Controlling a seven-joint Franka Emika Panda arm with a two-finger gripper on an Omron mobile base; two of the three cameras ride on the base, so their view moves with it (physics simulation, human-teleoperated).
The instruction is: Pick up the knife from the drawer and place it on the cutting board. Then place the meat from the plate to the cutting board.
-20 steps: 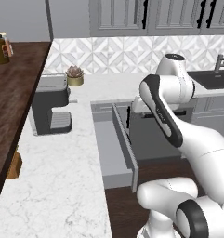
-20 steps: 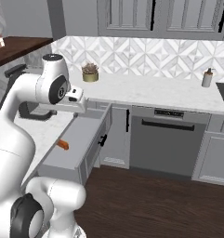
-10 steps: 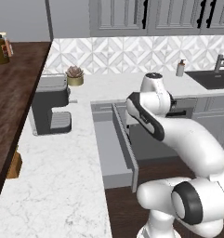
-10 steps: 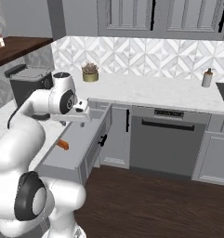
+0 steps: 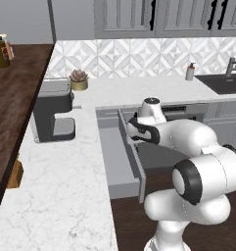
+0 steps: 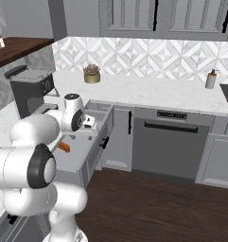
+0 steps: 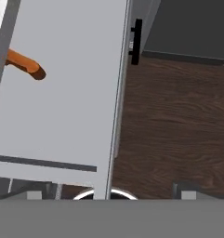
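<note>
The drawer [image 7: 62,102] stands pulled open, and its flat grey bottom [image 6: 80,153] is bare apart from the knife. The knife's orange handle [image 7: 25,63] lies near the drawer's inner side; its blade is hidden under the counter's edge. That handle [image 6: 63,147] also peeks out beside my forearm in the right base view. My gripper [image 7: 108,195] hangs open above the drawer's front panel [image 5: 131,147], pointing down, with nothing between its fingers. It is apart from the knife. The hand [image 6: 89,122] hovers over the drawer's near end. The cutting board, meat and plate are out of view.
A black coffee machine [image 5: 53,115] and a potted plant [image 5: 79,80] stand on the marble counter [image 5: 65,186]. A soap bottle [image 5: 190,72] is by the sink [image 5: 222,81]. The dishwasher [image 6: 170,142] is right of the drawer, above the wood floor [image 7: 178,116].
The arm has folded down and forward, bringing the hand from above the counter corner low over the open drawer. The gripper stayed open. The knife has not moved.
</note>
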